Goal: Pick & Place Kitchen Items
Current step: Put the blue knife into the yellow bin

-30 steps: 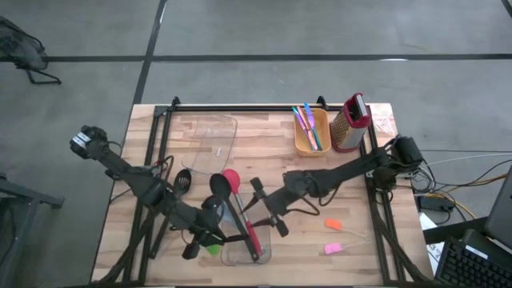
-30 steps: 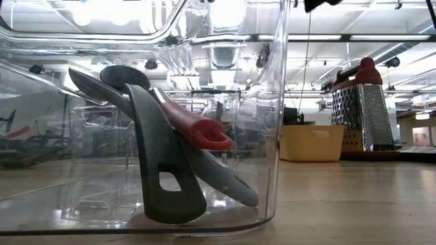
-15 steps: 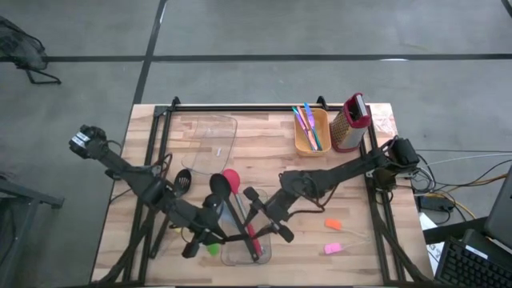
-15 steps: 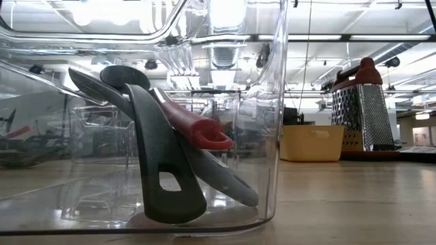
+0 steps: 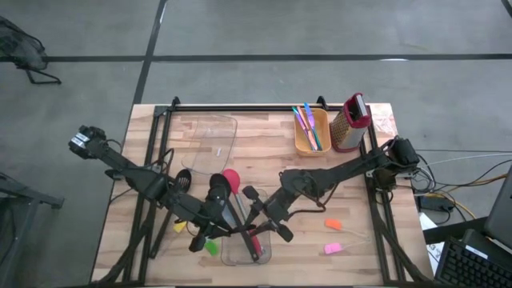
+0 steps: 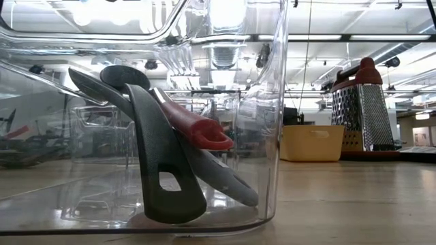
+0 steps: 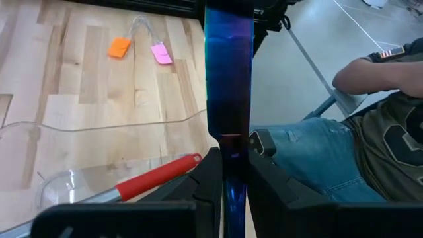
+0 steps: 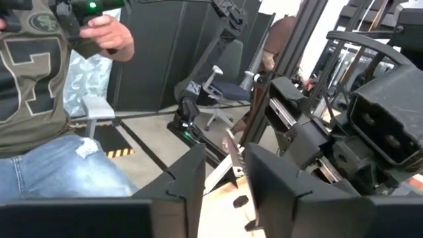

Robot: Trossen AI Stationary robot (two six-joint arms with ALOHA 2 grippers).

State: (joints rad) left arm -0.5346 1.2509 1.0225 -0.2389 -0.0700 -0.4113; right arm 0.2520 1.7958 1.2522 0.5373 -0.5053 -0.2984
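Left gripper (image 7: 228,173) pinches a flat dark blue-sheened utensil handle (image 7: 227,79) upright, likely for handing over to the other gripper; right gripper (image 5: 268,222) beside it, jaw state unclear.

Red spoon (image 5: 231,178) and black spoon (image 5: 218,186) leaning in clear container (image 5: 266,258)

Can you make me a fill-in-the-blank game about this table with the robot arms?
1. The sticks stand in a small ___ bin.
2. The grater has a ___ top.
3. The left gripper is shut on a dark ___ handle.
4. The orange chunk and the pink chunk lie on the ___.

Missing words: yellow; red; blue; table
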